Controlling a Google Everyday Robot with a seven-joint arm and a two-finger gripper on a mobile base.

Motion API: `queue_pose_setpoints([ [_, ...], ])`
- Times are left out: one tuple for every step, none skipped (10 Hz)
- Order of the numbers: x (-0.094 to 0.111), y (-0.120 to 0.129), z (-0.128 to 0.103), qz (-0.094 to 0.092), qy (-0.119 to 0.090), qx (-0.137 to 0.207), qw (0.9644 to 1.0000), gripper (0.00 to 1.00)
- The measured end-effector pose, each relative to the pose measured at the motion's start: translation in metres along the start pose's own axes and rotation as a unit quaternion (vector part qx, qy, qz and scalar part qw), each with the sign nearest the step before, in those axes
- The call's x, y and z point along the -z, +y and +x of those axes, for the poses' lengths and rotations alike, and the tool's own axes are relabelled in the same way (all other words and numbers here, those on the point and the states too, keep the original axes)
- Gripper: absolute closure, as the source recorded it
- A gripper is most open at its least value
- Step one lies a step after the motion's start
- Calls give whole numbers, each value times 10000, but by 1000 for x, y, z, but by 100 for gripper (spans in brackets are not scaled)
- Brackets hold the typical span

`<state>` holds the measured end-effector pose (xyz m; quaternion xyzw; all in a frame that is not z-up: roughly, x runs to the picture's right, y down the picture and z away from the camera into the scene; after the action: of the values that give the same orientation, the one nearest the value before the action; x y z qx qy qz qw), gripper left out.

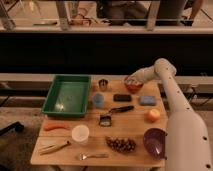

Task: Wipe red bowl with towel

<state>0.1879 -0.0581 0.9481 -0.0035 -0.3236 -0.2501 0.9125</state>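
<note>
At the far right of a wooden table (92, 131), the robot's gripper (131, 80) sits at the rim of the red bowl (135, 87), reaching in from the right on a white arm (172, 95) that bends down from the near right edge of the view. The gripper is shut, but whether it is holding something thin cannot be told; a pale shape shows at its tip over the bowl, too blurred to identify. The red bowl stands near the table's back edge, with a small metal cup (103, 84) to its left and a blue sponge (147, 100) just in front of it to the right. A black block (121, 97) lies beside the sponge, and a blue cup (98, 100) stands further left. A green tray (56, 102) fills the back left part of the table. Nearer the middle lie a black-handled tool (121, 109) and a small dark packet (105, 120), with an orange fruit (153, 115) to the right. Along the front are a carrot (55, 127), a white cup (80, 133), a bunch of grapes (121, 144), a purple bowl (154, 140), a fork (93, 156) and a yellowish object (54, 147).
</note>
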Motion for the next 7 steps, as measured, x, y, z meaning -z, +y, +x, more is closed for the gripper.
queue_pose_setpoints([
  [2,2,-5,-6,-40,-40,10000,100],
  [3,6,-8,-28,-78,-107,9999,100],
  [5,7,-9,-43,-105,-150,9998,100],
  [4,10,-9,-74,-126,-186,9997,100],
  [3,11,-9,-116,-138,-238,9996,100],
  [2,12,-8,-150,-121,-274,9994,100],
  [3,14,-5,-200,-96,-329,9992,100],
])
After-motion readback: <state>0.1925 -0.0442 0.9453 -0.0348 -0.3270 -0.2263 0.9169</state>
